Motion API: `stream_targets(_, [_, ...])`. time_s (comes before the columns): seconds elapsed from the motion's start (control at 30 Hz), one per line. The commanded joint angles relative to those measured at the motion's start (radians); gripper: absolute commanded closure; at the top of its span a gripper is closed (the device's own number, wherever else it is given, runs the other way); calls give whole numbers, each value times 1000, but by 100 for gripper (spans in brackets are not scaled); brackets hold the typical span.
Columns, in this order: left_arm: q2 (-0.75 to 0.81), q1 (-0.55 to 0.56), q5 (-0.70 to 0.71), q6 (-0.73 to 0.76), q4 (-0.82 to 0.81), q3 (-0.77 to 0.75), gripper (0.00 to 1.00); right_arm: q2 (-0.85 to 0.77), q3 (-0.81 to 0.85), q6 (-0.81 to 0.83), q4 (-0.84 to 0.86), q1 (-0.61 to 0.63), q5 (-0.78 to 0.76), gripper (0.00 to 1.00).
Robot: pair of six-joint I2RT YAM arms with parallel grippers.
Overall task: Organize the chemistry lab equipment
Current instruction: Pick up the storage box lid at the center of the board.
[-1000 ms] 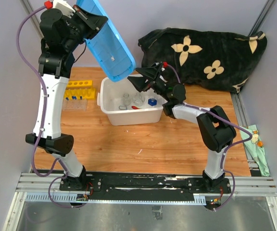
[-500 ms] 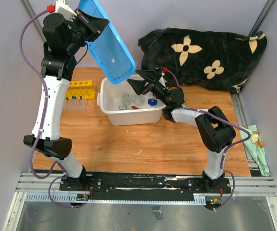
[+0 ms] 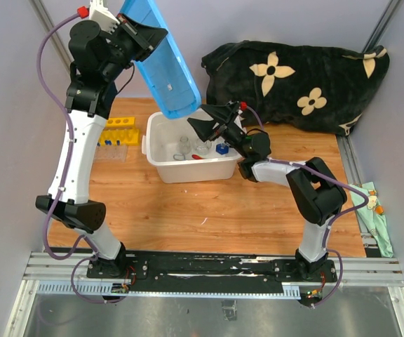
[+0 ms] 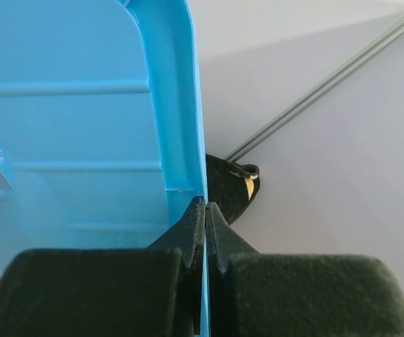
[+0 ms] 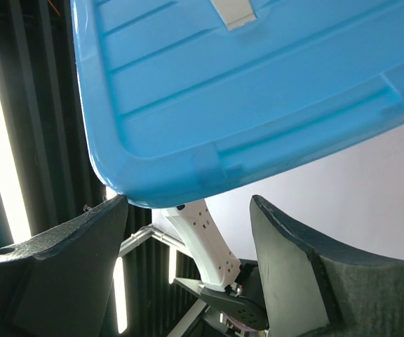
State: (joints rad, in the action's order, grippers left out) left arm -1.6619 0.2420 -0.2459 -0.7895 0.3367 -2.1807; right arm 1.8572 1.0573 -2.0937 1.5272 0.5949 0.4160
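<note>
Robot lab test cell: wood table [image 3: 223,210] boxed by plain grey walls [image 3: 5,140], metal rail [image 3: 370,270] at 6 o'clock, arm bases [image 3: 107,263] bolted on.

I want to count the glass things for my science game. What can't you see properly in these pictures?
Top view: glass pieces in the white bin are too small to count; the right tool covers its far right corner.
Top view: the left arm hides part of the yellow tube rack.
Wrist views: mostly the blue lid; the table is out of frame.
</note>
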Motion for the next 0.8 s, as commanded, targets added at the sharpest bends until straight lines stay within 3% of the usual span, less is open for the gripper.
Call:
stream_targets(0.0, [-9,11,-34,10,-91,-4,100,-24,-34,-142,57,18,-59,27])
stream_targets(0.43, [138,36,-14,9,-250,238,100,11,-21,-201,61,46,-238,23])
stream_targets(0.63, [117,36,-17,24,-211,196,100,-43,10,14,-2,-26,68,23])
stream_targets(0.77, [104,35,-23,24,-206,179,100,-87,-53,117,-57,-44,139,23])
